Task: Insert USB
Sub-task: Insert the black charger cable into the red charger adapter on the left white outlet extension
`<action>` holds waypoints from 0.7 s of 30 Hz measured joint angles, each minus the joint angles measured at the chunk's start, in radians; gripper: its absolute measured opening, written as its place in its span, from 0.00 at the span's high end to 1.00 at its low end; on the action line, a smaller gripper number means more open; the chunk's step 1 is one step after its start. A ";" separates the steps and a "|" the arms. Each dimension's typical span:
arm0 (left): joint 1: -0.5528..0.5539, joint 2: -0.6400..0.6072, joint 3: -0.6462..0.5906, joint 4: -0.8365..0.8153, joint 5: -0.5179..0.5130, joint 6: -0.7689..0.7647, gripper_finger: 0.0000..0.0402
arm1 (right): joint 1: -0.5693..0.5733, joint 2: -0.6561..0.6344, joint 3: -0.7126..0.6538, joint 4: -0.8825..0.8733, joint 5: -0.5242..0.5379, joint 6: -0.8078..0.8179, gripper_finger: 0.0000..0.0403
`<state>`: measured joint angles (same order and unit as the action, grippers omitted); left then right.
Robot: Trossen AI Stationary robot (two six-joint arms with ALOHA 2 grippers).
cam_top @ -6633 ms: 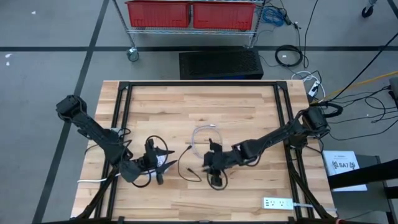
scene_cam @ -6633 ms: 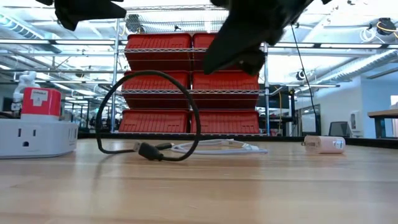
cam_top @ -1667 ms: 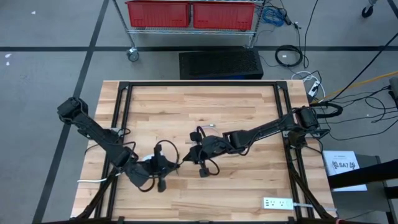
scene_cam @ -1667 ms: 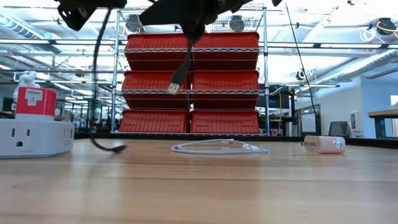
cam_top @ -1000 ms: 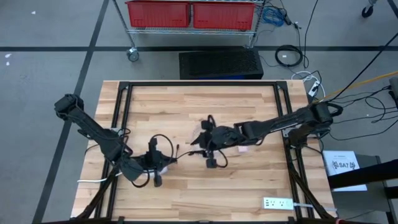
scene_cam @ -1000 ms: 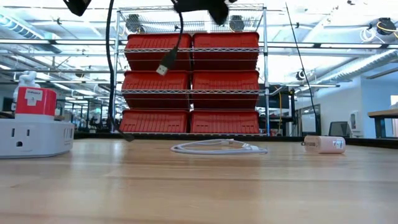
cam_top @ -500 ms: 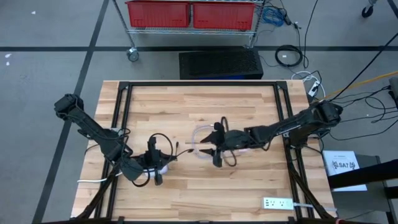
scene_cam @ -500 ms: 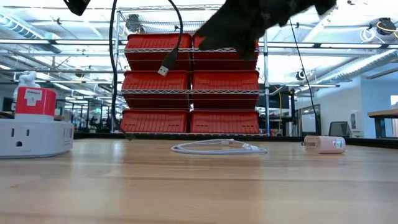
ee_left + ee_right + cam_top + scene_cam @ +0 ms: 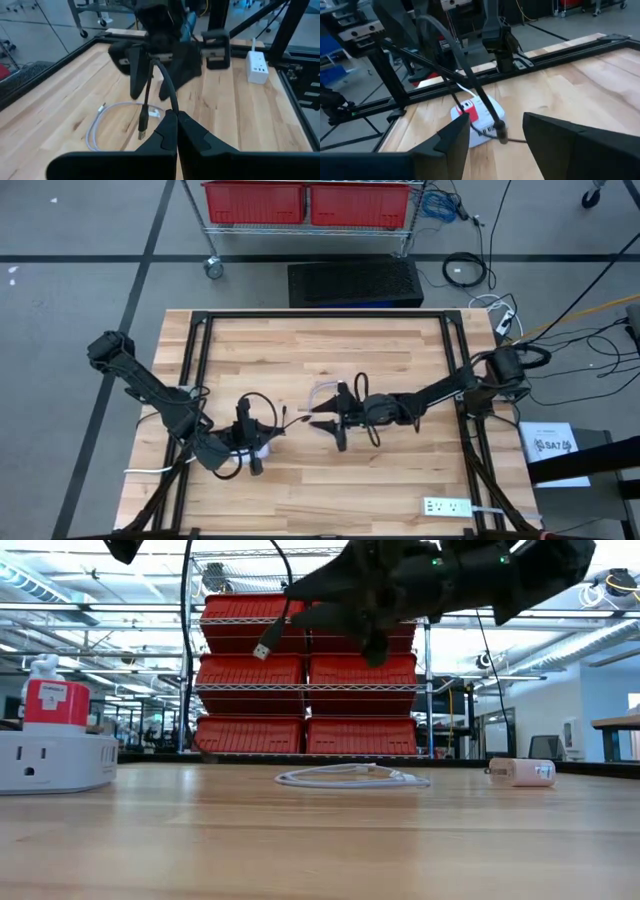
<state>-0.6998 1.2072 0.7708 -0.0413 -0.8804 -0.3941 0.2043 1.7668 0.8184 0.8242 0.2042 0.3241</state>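
While left pincer [image 9: 176, 131] pinches black cable [image 9: 159, 75], right pincer [image 9: 492, 137] gapes partway — no legible labels.

We can read only one marking: "SA7" printed in dark letters on a white sheet [image 9: 549, 445] lying on the floor beside the table's right edge in the high view. The red label on the white power hub [image 9: 60, 703] is illegible.
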 joint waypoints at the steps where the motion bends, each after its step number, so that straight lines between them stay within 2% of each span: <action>1: 0.000 0.000 0.000 0.008 0.000 0.014 1.00 | 0.000 0.013 0.009 0.001 -0.001 -0.002 0.57; 4: 0.000 0.000 0.000 0.033 0.000 0.042 1.00 | 0.000 0.046 0.036 -0.002 0.000 -0.017 0.61; 7: -0.001 0.000 0.000 0.032 0.000 0.043 1.00 | 0.000 0.064 0.055 0.003 0.005 -0.025 0.69; 13: -0.026 -0.003 0.000 0.031 -0.018 0.043 1.00 | 0.001 0.063 0.056 -0.006 0.010 -0.035 0.96; 21: -0.071 -0.048 0.000 -0.047 -0.034 0.009 1.00 | 0.001 0.061 0.056 -0.005 0.003 -0.040 0.98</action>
<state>-0.7704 1.1591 0.7712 -0.0887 -0.9146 -0.3851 0.2050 1.8281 0.8742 0.8194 0.2074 0.2843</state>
